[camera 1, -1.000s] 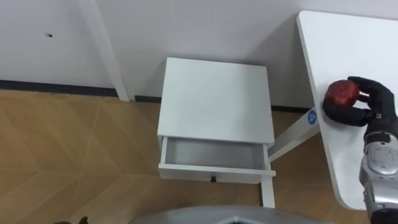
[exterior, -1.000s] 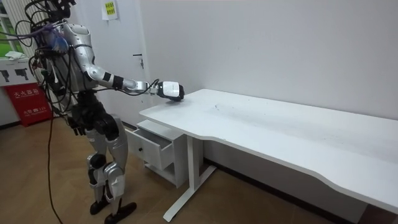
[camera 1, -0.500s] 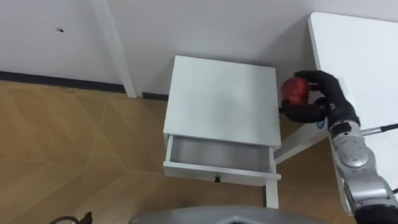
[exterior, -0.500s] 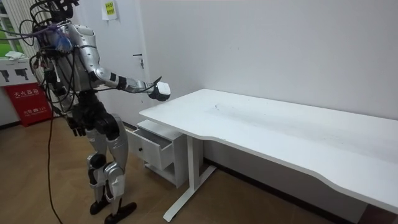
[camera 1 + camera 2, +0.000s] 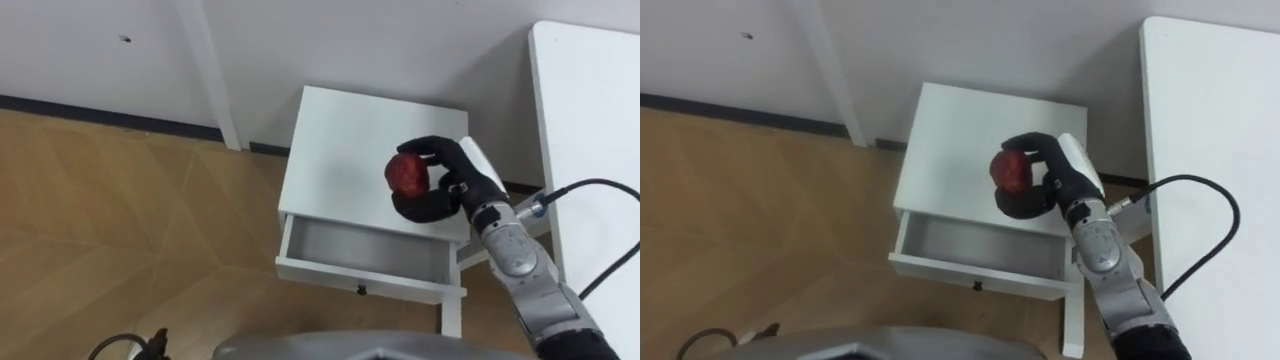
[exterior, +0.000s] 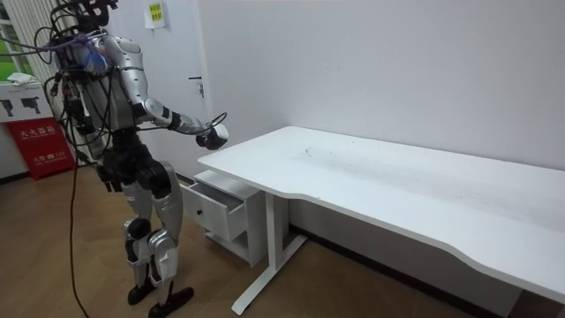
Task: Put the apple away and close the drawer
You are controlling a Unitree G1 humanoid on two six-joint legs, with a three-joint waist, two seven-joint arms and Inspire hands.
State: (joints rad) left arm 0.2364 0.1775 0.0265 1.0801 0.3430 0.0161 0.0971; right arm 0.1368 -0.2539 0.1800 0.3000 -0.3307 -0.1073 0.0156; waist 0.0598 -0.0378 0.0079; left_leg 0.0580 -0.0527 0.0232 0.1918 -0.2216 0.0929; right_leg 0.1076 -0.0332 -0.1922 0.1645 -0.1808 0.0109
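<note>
A red apple (image 5: 407, 173) sits in my right hand (image 5: 443, 183), whose dark fingers curl round it. The hand hovers over the top of the small white cabinet (image 5: 352, 145), just behind its drawer. The white drawer (image 5: 368, 249) is pulled open and its inside looks empty; a small dark knob (image 5: 362, 291) marks its front. In the room view I stand beside the cabinet (image 6: 219, 205) with my right hand (image 6: 212, 137) held out near the desk's corner. The right eye view has the apple (image 5: 1013, 170) in the same hand (image 5: 1044, 180) above the cabinet.
A large white desk (image 5: 592, 130) runs along the right, its leg (image 5: 451, 318) beside the drawer. A white wall with a dark skirting board lies behind the cabinet. Wooden floor (image 5: 120, 230) spreads to the left. A white vertical post (image 5: 212, 70) stands left of the cabinet.
My right hand lifted the apple off the desk and carried it left, to above the cabinet. The view has shifted along with it.
</note>
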